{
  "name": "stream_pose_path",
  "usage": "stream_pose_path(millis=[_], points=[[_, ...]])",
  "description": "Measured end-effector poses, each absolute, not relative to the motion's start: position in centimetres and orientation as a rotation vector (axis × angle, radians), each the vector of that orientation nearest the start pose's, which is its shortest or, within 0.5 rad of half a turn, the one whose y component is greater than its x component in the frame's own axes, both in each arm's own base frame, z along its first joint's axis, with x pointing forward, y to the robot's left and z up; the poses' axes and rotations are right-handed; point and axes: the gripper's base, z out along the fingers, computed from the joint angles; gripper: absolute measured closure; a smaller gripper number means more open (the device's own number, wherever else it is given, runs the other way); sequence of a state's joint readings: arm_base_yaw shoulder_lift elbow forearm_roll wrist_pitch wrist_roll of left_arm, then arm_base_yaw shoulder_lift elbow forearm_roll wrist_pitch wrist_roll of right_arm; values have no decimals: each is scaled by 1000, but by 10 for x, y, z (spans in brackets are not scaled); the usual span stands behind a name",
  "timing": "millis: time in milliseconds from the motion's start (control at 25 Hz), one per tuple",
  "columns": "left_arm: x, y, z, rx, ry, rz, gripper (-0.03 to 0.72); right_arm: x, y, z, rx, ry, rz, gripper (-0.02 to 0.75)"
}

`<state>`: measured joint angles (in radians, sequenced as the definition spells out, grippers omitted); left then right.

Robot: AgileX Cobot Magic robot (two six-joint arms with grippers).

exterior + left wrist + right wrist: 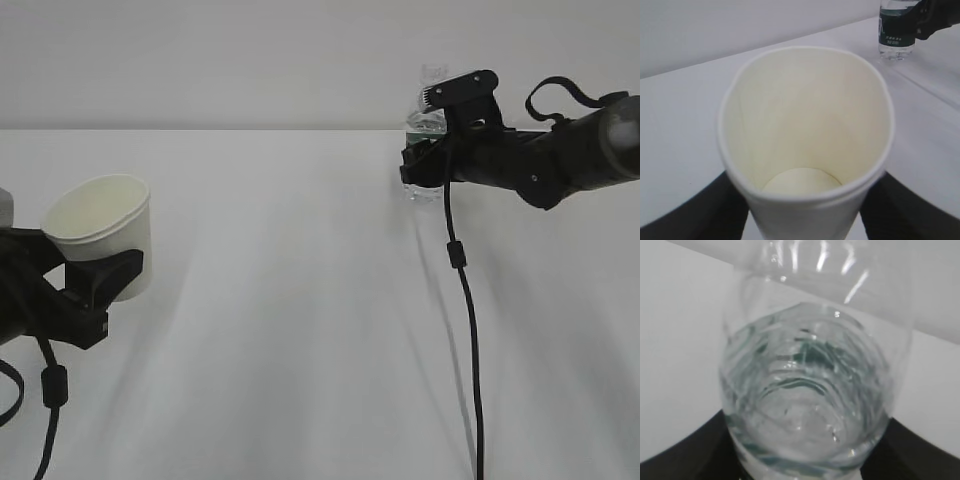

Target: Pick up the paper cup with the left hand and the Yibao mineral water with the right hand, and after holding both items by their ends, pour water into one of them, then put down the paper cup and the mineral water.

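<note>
The cup (103,232) sits at the left edge of the exterior view, clamped low on its wall by the left claw (100,275), tilted so its mouth leans toward the camera. Its base is held clear of the table (300,330). From the left wrist the cup (805,135) fills the view; its cream inside looks dry and bare, and a black finger (722,210) presses each side of the wall, cut off by the bottom edge.

The bottle (428,135) stands upright far back on the right, near the table's rear edge, with the right claw (430,150) closed round its middle. The claw hides most of the green label; only the clear neck above and the base below show. In the left wrist view the bottle (896,30) appears at the top right, its upper part cut off, its base resting on the table. From the right wrist the bottle (810,390) is a blurred clear mass with water (805,405) inside and green glints; dark claw parts show at both lower corners.

Between cup and bottle lies a wide bare stretch of white table. The right arm's cable (465,320) hangs down across it to the bottom edge. The left arm runs off the left edge, the right arm off the right.
</note>
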<state>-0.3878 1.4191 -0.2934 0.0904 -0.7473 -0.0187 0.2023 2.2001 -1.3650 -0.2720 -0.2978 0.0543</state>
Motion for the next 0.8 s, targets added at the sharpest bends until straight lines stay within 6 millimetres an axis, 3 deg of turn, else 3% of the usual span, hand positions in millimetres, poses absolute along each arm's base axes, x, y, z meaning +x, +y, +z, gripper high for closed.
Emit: stream_pose_path(millis=[800], points=[[209,-93,177,463,1814,-296,225,402,93,174,-412,1900,150,281]])
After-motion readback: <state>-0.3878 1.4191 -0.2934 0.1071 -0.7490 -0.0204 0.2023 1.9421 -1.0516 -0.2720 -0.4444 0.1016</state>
